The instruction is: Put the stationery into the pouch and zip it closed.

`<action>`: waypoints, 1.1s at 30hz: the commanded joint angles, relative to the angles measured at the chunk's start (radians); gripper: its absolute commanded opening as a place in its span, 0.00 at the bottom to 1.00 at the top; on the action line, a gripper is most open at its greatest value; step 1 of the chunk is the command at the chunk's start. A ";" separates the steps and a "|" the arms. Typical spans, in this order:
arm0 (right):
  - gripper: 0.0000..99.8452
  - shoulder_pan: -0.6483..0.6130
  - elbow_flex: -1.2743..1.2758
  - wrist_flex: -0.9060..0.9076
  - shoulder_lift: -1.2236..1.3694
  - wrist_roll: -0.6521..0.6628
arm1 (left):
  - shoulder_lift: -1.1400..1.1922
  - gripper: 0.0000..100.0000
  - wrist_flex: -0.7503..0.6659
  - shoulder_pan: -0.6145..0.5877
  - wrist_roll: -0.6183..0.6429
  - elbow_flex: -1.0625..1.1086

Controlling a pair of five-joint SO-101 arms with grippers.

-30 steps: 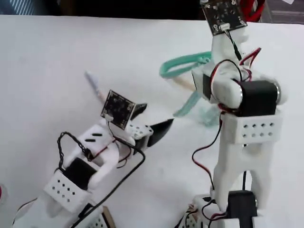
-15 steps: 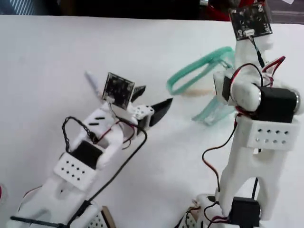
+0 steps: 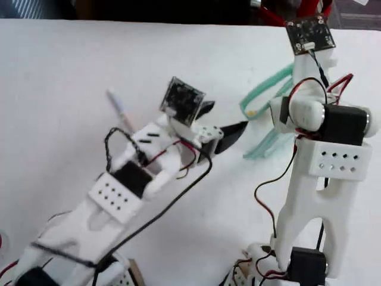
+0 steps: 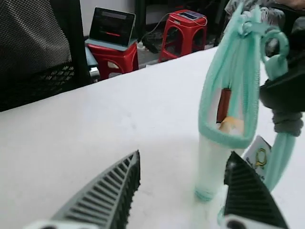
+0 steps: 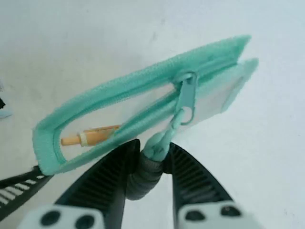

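Observation:
The mint-green pouch [image 5: 143, 102] is held up off the white table with its zipper partly open. An orange-tan pen [image 5: 90, 137] lies inside it. My right gripper [image 5: 152, 149] is shut on the zipper pull [image 5: 183, 98] and its cord. In the high view the pouch [image 3: 262, 92] hangs just left of the right arm [image 3: 315, 119]. My left gripper [image 3: 226, 117] is open, a short way left of the pouch. Beyond its black fingers [image 4: 112, 191] the pouch [image 4: 228, 86] stands on end, untouched. A pale pen [image 3: 116, 106] lies on the table at the left.
The white table [image 3: 71, 59] spreads wide to the left and back. Wires trail along both arms. Beyond the table's far edge are red stools [image 4: 183, 28] and a dark chair [image 4: 33, 47].
My left arm has swung right and forward, bringing its open gripper close to the pouch. The right arm carried the pouch to the right and turned it more on end.

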 commanded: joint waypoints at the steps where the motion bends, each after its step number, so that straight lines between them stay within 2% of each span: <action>1: 0.02 0.001 0.009 -0.018 -0.021 0.014 | 0.084 0.29 -0.015 0.007 0.012 -0.091; 6: 0.02 -0.007 0.069 -0.065 -0.021 0.014 | -0.007 0.29 -0.034 0.059 0.008 -0.005; 10: 0.02 -0.008 0.110 -0.096 -0.021 0.012 | -0.021 0.29 -0.130 0.067 0.003 -0.006; 15: 0.02 -0.008 0.114 -0.091 -0.022 0.014 | 0.122 0.29 -0.215 0.062 0.002 -0.048; 21: 0.02 -0.001 0.114 -0.094 -0.022 0.015 | 0.354 0.29 -0.212 0.062 0.002 -0.227; 27: 0.02 0.001 0.117 -0.099 -0.019 0.015 | 0.357 0.28 -0.216 0.070 0.002 -0.244; 31: 0.02 0.001 0.117 -0.099 0.013 0.015 | 0.346 0.22 -0.224 0.064 -0.003 -0.253; 33: 0.02 0.001 0.117 -0.099 0.051 0.015 | 0.348 0.19 -0.261 0.067 -0.049 -0.242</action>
